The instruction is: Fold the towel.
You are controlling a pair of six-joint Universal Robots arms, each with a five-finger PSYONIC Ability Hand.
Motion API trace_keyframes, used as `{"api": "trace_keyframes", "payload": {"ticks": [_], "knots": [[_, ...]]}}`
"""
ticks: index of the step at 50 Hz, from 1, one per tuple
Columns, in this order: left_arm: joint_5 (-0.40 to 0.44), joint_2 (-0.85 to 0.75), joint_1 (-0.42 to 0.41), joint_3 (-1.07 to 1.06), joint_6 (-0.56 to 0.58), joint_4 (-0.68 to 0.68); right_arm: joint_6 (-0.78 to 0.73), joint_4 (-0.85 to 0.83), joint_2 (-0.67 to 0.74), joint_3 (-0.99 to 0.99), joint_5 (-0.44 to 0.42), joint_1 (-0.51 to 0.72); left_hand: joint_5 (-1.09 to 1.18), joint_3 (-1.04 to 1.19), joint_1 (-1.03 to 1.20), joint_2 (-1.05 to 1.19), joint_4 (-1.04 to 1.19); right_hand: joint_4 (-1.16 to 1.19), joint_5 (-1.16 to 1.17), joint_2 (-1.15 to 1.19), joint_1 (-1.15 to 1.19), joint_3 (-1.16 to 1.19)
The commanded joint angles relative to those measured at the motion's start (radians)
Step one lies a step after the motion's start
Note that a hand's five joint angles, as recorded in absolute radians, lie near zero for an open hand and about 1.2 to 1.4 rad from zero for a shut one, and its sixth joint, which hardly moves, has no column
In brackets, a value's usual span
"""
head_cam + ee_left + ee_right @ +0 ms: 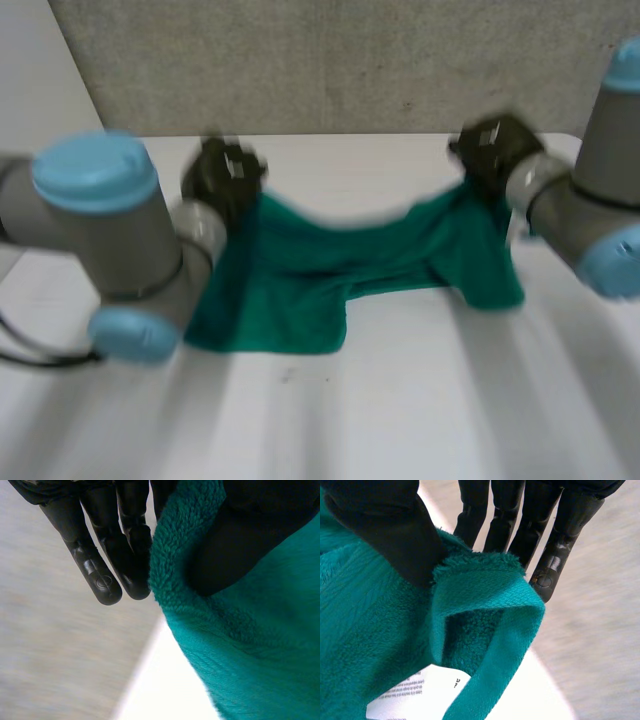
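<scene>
Left arm bent in from the left edge, grey elbow and blue caps low over the near left of the table. Left hand lifted at the far left, clamped on the far left corner of the green towel. In the left wrist view: thumb pressed into the fluffy edge, cloth curled up round it; fingers straight, close together, just behind that edge.

Towel slung between the two hands, far edge sagging in the middle, left part hanging lower than the right. Contact between its near edge and the table: cannot tell.

Right hand lifted at the far right, about level with the left one, pinching the far right corner. In the right wrist view: thumb down on the cloth, straight fingers side by side behind the doubled-over hem. White printed label on the towel below the thumb. Right arm slanting in from the right edge.

Table white and smooth. Speckled grey wall directly behind its far edge; plain paler wall at far left.
</scene>
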Motion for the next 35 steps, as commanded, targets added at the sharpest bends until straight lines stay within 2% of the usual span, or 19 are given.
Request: {"api": "trace_keyframes", "payload": {"ticks": [1,4,5,8,15,20,22,28,33,35], "knots": [[-0.086,0.069,0.051,0.257,0.047,0.325,0.025,-0.38,0.008,-0.263,0.136,-0.003,0.258,0.204,0.267,0.205,0.202,0.208,0.254,0.22,0.443,0.215],[-0.093,0.158,0.055,0.175,0.027,0.506,0.042,-0.498,-0.089,-0.2,0.128,-0.005,0.258,0.204,0.267,0.205,0.202,0.208,0.254,0.22,0.443,0.215],[-0.09,0.17,0.056,0.147,0.025,0.514,0.051,-0.552,-0.147,-0.145,0.116,-0.005,0.258,0.204,0.267,0.205,0.202,0.208,0.254,0.22,0.443,0.215],[-0.093,0.187,0.05,0.041,0.016,0.508,0.053,-0.55,-0.19,-0.033,0.07,-0.006,0.258,0.204,0.267,0.205,0.202,0.208,0.254,0.22,0.443,0.215],[-0.093,0.176,0.044,-0.183,-0.051,0.496,0.069,-0.408,-0.172,0.168,-0.008,-0.008,0.258,0.204,0.267,0.205,0.202,0.208,0.254,0.22,0.443,0.215],[-0.093,0.102,0.042,-0.34,-0.163,0.492,0.069,-0.373,-0.048,0.283,-0.037,-0.003,0.258,0.204,0.267,0.205,0.202,0.208,0.254,0.22,0.443,0.215],[-0.09,0.065,0.039,-0.366,-0.173,0.482,0.073,-0.365,-0.008,0.294,-0.036,0.0,0.258,0.204,0.267,0.205,0.202,0.208,0.254,0.22,0.443,0.215],[-0.093,-0.017,0.033,-0.409,-0.18,0.354,0.071,-0.26,0.145,0.289,-0.03,-0.005,0.258,0.204,0.267,0.205,0.202,0.208,0.254,0.22,0.443,0.215],[-0.089,-0.017,0.036,-0.407,-0.182,0.234,0.079,-0.19,0.162,0.288,-0.039,-0.009,0.258,0.204,0.267,0.205,0.202,0.208,0.254,0.22,0.443,0.215],[-0.078,0.0,0.039,-0.406,-0.176,0.153,0.079,-0.192,0.161,0.294,-0.037,-0.011,0.013,-0.041,0.022,-0.04,-0.043,0.208,0.254,0.22,0.443,0.215]]}}
